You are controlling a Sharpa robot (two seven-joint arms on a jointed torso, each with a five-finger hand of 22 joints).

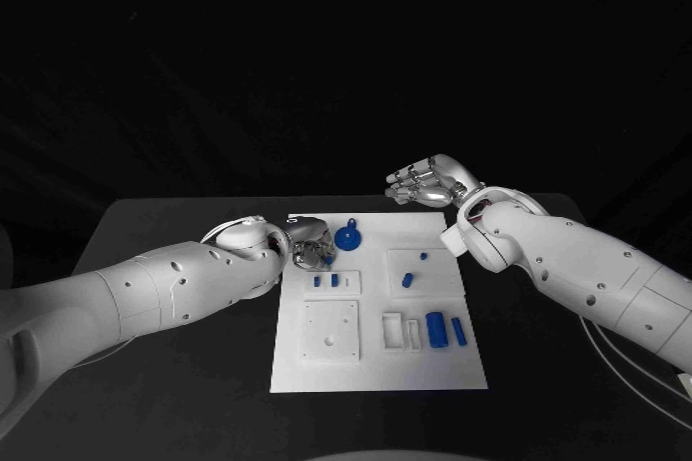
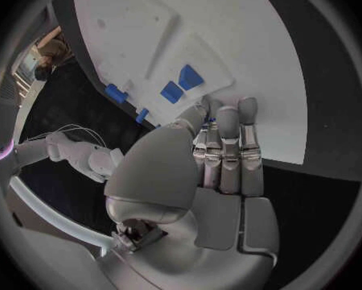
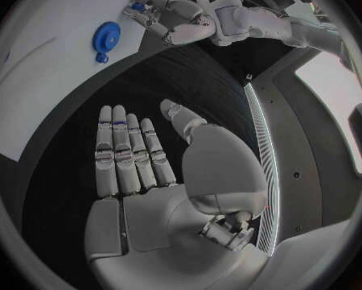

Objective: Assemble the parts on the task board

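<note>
On black table (image 1: 173, 381), task board (image 1: 378, 366) is laid mid-surface, blue parts (image 1: 437, 329) on it. Left hand (image 1: 300, 247) (empty, fingers curled) is held over board's far-left edge; right hand (image 1: 423, 182), fingers extended, holding nothing, beyond far-right corner.
</note>
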